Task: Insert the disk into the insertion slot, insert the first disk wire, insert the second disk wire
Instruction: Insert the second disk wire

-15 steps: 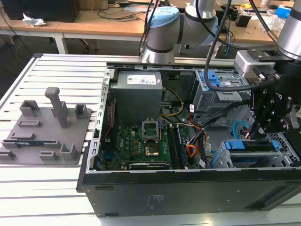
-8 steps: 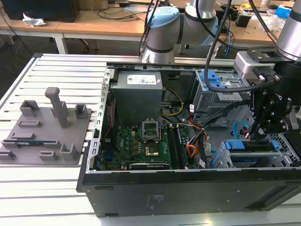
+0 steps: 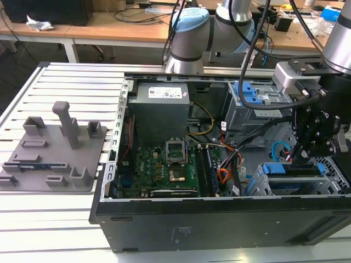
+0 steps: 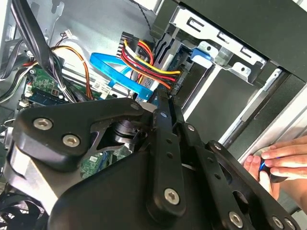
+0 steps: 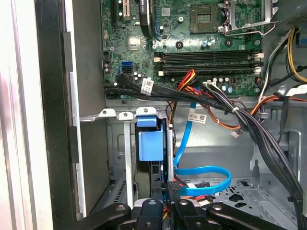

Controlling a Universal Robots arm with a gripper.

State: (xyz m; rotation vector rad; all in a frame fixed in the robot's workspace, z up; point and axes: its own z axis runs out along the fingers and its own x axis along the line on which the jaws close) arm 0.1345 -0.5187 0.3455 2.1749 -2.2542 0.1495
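In the exterior view, the gripper (image 3: 305,155) is hovering at the right over the disk (image 3: 290,169) sitting in the insertion slot (image 3: 329,178). In the second wrist view, its fingers (image 4: 165,115) are pinching narrowly near the power connector (image 4: 170,76). In the first wrist view, the blue data cable (image 5: 204,178) is curling lower centre; pushing squarely seems wisest.

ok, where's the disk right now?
The disk sits in the insertion slot at the exterior view's right, near the front edge of the open computer case. The tool is right above it, beside the blue cable.
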